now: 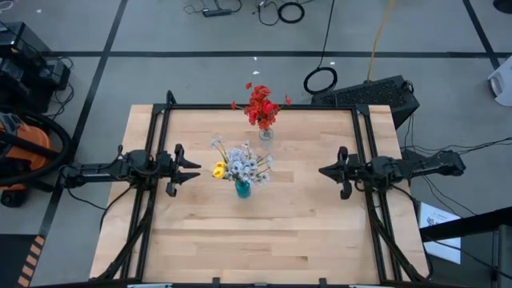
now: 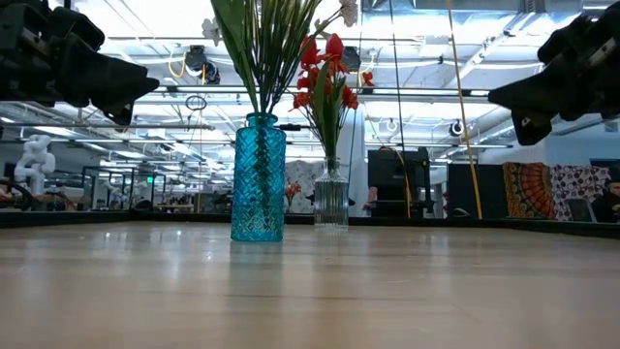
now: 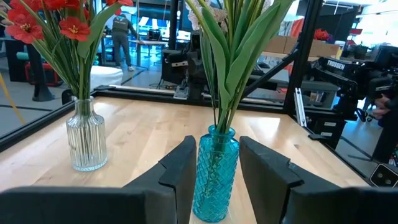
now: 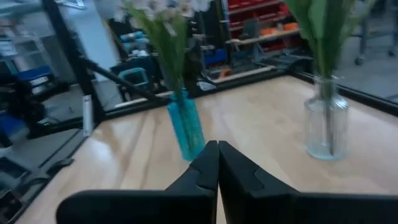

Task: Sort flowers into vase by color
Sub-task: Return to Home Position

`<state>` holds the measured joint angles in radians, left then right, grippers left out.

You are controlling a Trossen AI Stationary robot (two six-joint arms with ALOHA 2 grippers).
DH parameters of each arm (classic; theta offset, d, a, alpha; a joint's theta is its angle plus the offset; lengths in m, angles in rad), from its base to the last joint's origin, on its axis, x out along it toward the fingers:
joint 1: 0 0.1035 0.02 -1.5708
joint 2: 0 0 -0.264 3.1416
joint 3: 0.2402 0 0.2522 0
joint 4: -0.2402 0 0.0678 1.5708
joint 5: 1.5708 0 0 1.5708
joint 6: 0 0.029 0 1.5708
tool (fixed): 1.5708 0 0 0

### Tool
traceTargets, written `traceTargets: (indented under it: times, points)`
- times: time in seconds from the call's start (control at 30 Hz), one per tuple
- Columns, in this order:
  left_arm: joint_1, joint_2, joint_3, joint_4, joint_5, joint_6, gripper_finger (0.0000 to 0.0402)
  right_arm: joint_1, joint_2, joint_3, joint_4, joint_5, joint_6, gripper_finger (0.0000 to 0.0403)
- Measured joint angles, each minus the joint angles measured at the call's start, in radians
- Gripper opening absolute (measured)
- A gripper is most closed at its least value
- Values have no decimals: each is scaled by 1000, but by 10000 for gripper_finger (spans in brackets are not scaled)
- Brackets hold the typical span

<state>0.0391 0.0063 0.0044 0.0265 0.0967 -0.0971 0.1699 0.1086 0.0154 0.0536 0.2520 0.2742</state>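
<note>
A blue cut-glass vase (image 1: 242,189) stands near the table's middle and holds the white-grey sprays (image 1: 244,164) and a yellow bud (image 1: 218,170) by their green stalks (image 3: 227,68). A clear ribbed vase (image 1: 266,133) farther back holds the red flowers (image 1: 261,104). Both vases show in the low view, blue vase (image 2: 258,176) and clear vase (image 2: 330,196). My left gripper (image 1: 192,170) hovers left of the blue vase, open, its fingers (image 3: 180,174) framing the vase from a distance. My right gripper (image 1: 324,171) hovers to the right, shut (image 4: 217,165).
The wooden table (image 1: 264,240) is edged by a black frame (image 1: 264,107). Both arms hang above the surface at mid-depth, one on each side. Bare boards lie between the vases and the near edge. A person (image 3: 121,34) stands in the room beyond.
</note>
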Motion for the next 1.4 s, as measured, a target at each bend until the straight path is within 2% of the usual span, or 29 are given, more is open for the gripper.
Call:
traceTargets:
  times: [0.1, 0.3, 1.4]
  points:
    - [0, 0, 0, 0, 0, 0, 128, 2, -21, 0, -6, -45, -24, 0]
    - [0, 0, 0, 0, 0, 0, 128, 2, -17, 0, -8, -44, -103, 0]
    - [0, 0, 0, 0, 0, 0, 128, 2, -17, 0, -7, -44, -100, 0]
